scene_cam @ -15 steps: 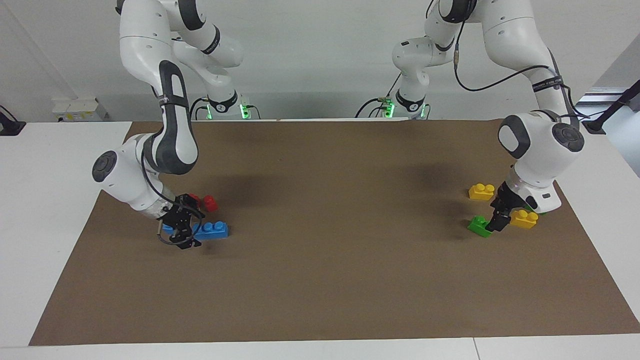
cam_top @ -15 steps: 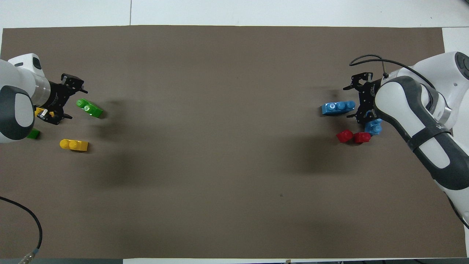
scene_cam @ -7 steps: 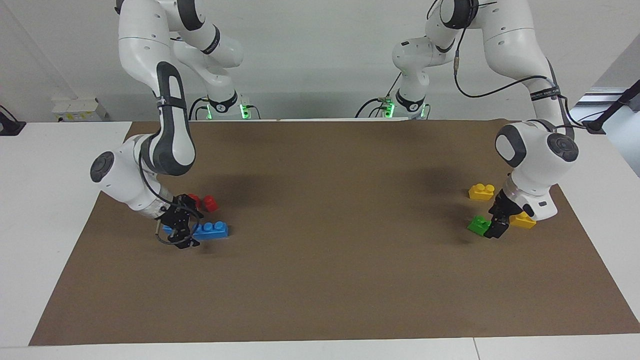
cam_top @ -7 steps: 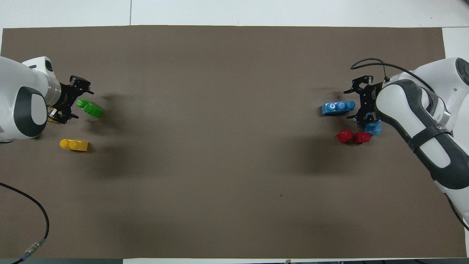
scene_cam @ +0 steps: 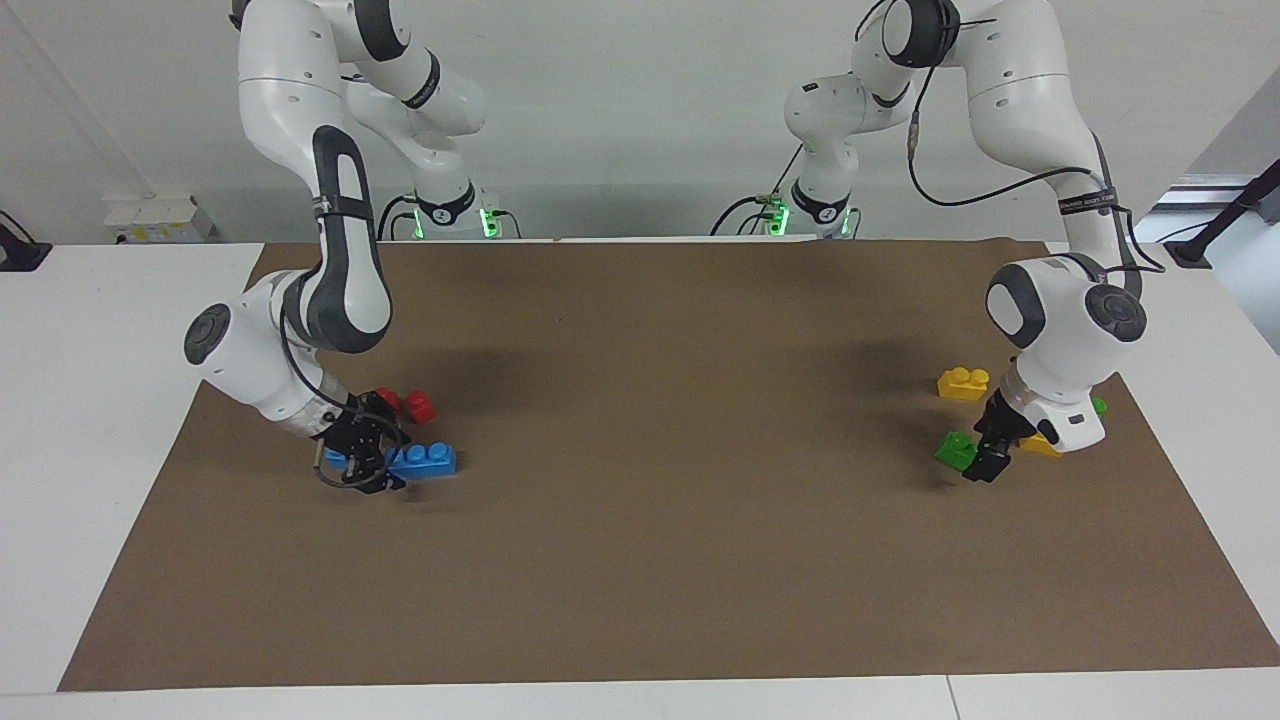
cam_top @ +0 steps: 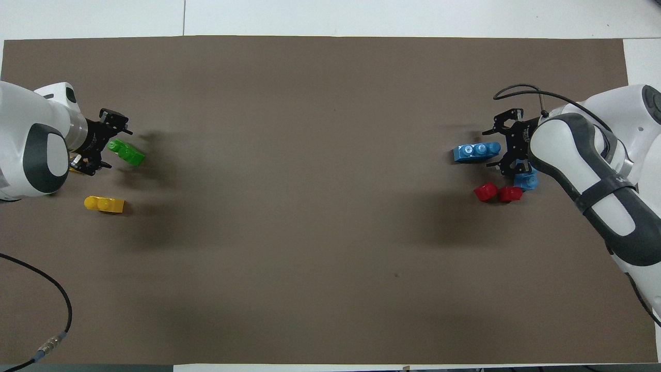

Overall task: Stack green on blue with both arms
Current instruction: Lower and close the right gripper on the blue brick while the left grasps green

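A green brick (scene_cam: 955, 448) lies on the brown mat at the left arm's end; it also shows in the overhead view (cam_top: 127, 154). My left gripper (scene_cam: 985, 455) is low at the mat and open (cam_top: 110, 143), and its fingers straddle the end of that brick. A blue three-stud brick (scene_cam: 428, 460) lies at the right arm's end and shows in the overhead view too (cam_top: 475, 152). My right gripper (scene_cam: 368, 462) is open (cam_top: 500, 143) around the end of that brick. A second blue brick (cam_top: 526, 181) lies partly under the right hand. A second green brick (scene_cam: 1098, 407) peeks out by the left wrist.
Two red bricks (cam_top: 485, 192) (cam_top: 510, 194) lie beside the blue ones, nearer to the robots. One yellow brick (cam_top: 104, 204) lies nearer to the robots than the green brick. Another yellow brick (scene_cam: 1040, 446) sits half hidden under the left hand. The brown mat (scene_cam: 640, 400) covers the table.
My left gripper has moved in so that its open fingers are around the green brick's end. My right gripper has edged closer onto the blue brick's end. No brick has moved.
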Controlling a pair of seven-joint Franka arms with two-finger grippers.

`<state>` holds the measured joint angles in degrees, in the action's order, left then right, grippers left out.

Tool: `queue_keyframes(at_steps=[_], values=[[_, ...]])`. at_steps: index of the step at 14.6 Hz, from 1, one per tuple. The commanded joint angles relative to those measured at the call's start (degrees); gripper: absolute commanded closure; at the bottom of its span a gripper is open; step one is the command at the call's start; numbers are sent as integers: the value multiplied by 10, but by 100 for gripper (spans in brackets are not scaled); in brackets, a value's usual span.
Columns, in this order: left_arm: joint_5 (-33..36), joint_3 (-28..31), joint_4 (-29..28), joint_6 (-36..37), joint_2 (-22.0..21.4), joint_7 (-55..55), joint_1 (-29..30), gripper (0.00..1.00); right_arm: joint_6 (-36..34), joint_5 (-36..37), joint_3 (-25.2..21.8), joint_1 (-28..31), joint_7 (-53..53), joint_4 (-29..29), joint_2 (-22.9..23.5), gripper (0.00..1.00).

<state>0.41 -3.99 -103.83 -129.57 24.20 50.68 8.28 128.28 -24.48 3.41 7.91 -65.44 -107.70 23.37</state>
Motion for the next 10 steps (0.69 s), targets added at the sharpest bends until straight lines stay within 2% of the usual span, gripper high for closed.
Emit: queue_keyframes(at_steps=[1, 2, 4, 5, 6, 7, 8, 9, 10], values=[[9, -3, -2, -10, 4, -4, 4, 0, 11, -27, 5, 5, 20, -25, -19, 53], [9, -3, -2, -10, 5, -6, 4, 0, 11, -28, 5, 5, 20, -25, -19, 59], [9, -3, -2, -11, 5, -6, 4, 2, 9, -28, 5, 4, 20, -24, -19, 78], [9, -3, -2, -10, 5, -7, 4, 7, 6, -28, 5, 4, 20, -22, -19, 91], [9, -3, -2, -11, 5, -10, 4, 16, 5, -28, 5, 2, 22, -20, -19, 98], [9, -3, -2, -11, 5, -23, 5, 23, 0, -28, 5, 1, 22, -15, -19, 100], [9, -3, -2, -13, 5, -30, 5, 32, -4, -28, 5, 1, 21, -8, -18, 100], [9, -3, -2, -14, 5, -32, 6, 48, -12, -28, 5, 0, 20, -1, -18, 100], [9, -3, -2, -16, 5, -33, 6, 73, -24, -28, 5, -1, 16, 10, -18, 100]])
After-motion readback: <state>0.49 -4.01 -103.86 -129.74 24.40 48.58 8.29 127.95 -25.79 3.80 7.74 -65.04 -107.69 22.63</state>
